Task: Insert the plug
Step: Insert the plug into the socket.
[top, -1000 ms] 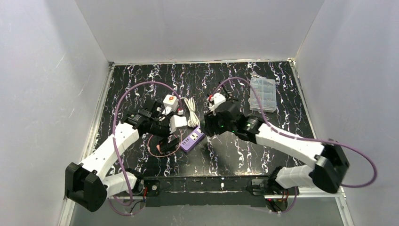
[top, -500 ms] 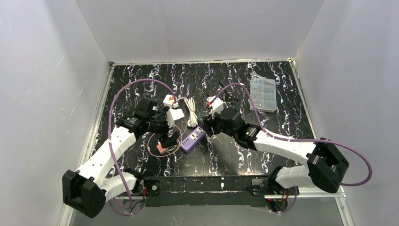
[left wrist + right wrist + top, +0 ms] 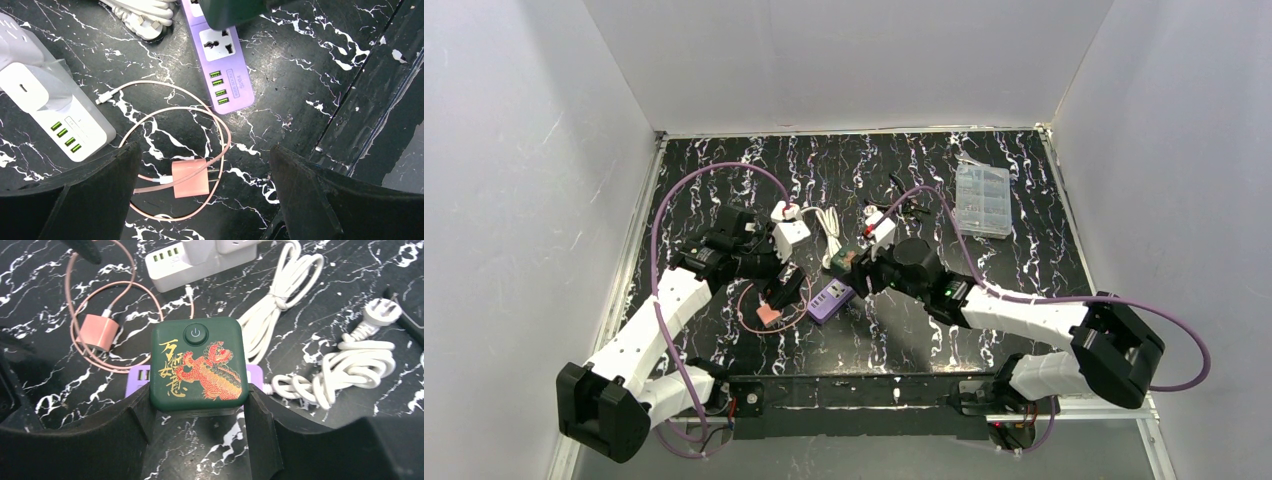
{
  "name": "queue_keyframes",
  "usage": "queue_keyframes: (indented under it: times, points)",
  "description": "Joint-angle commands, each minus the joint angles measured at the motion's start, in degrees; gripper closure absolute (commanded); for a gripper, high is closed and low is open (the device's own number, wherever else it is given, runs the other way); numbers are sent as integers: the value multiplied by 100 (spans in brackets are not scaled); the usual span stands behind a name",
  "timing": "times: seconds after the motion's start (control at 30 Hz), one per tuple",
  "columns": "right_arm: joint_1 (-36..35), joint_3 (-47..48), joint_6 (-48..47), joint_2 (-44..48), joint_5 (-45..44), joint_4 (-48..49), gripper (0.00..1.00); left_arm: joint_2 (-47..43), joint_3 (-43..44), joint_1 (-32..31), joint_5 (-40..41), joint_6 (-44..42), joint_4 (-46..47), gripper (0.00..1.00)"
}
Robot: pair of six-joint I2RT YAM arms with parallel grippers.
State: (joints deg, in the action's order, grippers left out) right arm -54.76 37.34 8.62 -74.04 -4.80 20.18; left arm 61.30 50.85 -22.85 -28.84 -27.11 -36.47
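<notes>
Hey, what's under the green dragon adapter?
The purple power strip lies under the green adapter, showing at both sides. Its prongs and the socket beneath are covered.

The dark green adapter [image 3: 198, 365] bears gold Chinese calligraphy, its first character 万, and a power symbol on its round button [image 3: 195, 333]. The purple power strip [image 3: 227, 75] has a small printed label beside its USB ports, too fine to read
</notes>
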Motion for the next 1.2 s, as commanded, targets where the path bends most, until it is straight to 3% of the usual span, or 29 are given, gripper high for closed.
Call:
queue_keyframes:
  times: [0.0,0.27,1.17]
  points:
    - [-285,-69,197,-3,-224,708,99,-44,110,33,51,145,-132,0]
    - [-812,-282,280,-132,-1117,960,99,37,192,34,45,154,-217,1]
    - [-826,-397,499,-547,-1101,1295,99,273,433,35,177,216,-249,1]
